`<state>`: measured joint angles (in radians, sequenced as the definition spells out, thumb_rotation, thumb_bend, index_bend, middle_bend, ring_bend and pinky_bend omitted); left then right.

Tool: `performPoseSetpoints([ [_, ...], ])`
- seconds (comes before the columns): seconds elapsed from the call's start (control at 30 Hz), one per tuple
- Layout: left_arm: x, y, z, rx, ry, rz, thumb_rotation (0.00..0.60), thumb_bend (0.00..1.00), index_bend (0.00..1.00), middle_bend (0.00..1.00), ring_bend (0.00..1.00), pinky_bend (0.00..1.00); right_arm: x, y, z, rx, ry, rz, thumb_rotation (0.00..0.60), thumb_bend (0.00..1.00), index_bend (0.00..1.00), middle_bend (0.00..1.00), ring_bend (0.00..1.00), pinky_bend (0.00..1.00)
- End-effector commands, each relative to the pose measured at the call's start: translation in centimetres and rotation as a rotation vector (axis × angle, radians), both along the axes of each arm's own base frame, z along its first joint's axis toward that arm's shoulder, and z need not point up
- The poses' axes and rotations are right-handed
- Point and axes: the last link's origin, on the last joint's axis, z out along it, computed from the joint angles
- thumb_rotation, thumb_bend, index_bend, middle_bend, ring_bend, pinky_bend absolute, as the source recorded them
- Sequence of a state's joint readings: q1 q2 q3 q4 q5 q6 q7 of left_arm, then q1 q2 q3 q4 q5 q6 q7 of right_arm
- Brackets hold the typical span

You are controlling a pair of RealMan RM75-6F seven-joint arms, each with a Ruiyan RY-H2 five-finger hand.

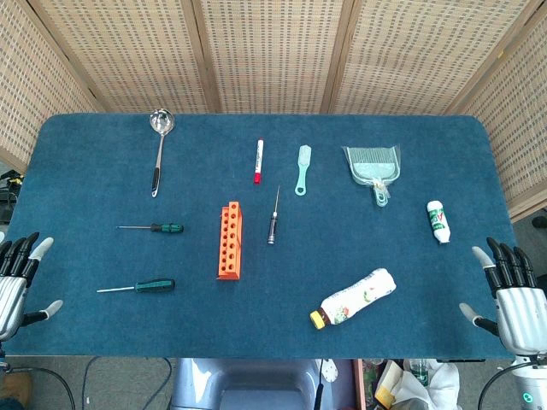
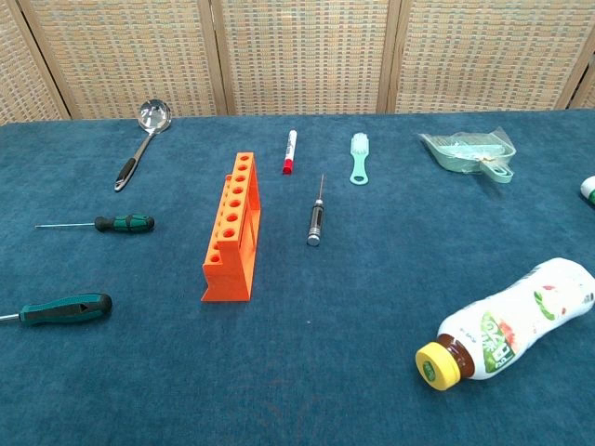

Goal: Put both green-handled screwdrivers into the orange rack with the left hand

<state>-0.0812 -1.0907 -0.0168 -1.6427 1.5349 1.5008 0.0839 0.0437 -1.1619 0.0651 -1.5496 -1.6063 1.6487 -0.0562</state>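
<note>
Chest view: orange rack [image 2: 232, 229] upright, visible holes unfilled.

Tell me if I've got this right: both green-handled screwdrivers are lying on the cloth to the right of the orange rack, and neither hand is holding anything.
Not quite. Both green-handled screwdrivers lie left of the orange rack, as the head view shows. The rest holds: the left hand and right hand hold nothing.

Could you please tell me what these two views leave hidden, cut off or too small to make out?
- Left robot hand: head view, cut by the left edge; absent from chest view.
- Right robot hand: head view, wrist cut by the bottom edge.
- Near screwdriver: chest view, tip cut off at left.
- Bottle label: too small to read.
</note>
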Motion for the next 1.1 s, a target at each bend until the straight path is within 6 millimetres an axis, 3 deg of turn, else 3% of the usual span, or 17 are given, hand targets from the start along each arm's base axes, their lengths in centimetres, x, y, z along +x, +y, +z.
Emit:
performPoseSetpoints([
  [0.03,0.0,0.1,-0.1,-0.011,0.000,0.007,0.600,0.00,0.00,0.00,0.00,0.00,0.0,0.0,0.0,0.003,-0.003,-0.002,0.600,0.00,0.00,0.00,0.00,0.00],
  [0.27,0.4,0.8,-1.8,-0.073,-0.004,-0.008,0.600,0.00,0.00,0.00,0.00,0.00,-0.1,0.0,0.4,0.003,-0.023,-0.008,0.600,0.00,0.00,0.00,0.00,0.00],
  [0.4,1.1,2.8,-4.5,-0.162,-0.029,-0.014,0.600,0.00,0.03,0.00,0.00,0.00,-0.2,-0.1,0.9,-0.012,-0.047,-0.007,0.600,0.00,0.00,0.00,0.00,0.00],
  [0.57,2.5,6.5,-6.2,-0.183,-0.040,-0.038,0.600,0.00,0.13,0.00,0.00,0.00,-0.4,-0.4,1.1,-0.006,-0.063,-0.011,0.600,0.00,0.00,0.00,0.00,0.00],
  [0.8,5.4,12.5,-7.0,-0.151,-0.032,-0.093,0.600,0.00,0.30,0.00,0.00,0.00,-0.5,-0.8,1.0,0.001,-0.068,-0.019,0.600,0.00,0.00,0.00,0.00,0.00],
  [0.93,6.6,14.9,-7.8,-0.163,-0.034,-0.099,0.600,0.06,0.36,0.00,0.00,0.00,-0.6,-1.0,1.0,0.000,-0.068,-0.025,0.600,0.00,0.00,0.00,0.00,0.00],
  [1.0,7.6,17.4,-9.2,-0.204,-0.007,-0.086,0.600,0.09,0.37,0.00,0.00,0.00,-0.9,-1.4,0.9,0.001,-0.069,-0.043,0.600,0.00,0.00,0.00,0.00,0.00],
  [1.1,8.0,19.4,-10.6,-0.225,0.020,-0.048,0.600,0.11,0.39,0.00,0.00,0.00,-1.1,-1.7,0.9,0.002,-0.071,-0.057,0.600,0.00,0.00,0.00,0.00,0.00],
])
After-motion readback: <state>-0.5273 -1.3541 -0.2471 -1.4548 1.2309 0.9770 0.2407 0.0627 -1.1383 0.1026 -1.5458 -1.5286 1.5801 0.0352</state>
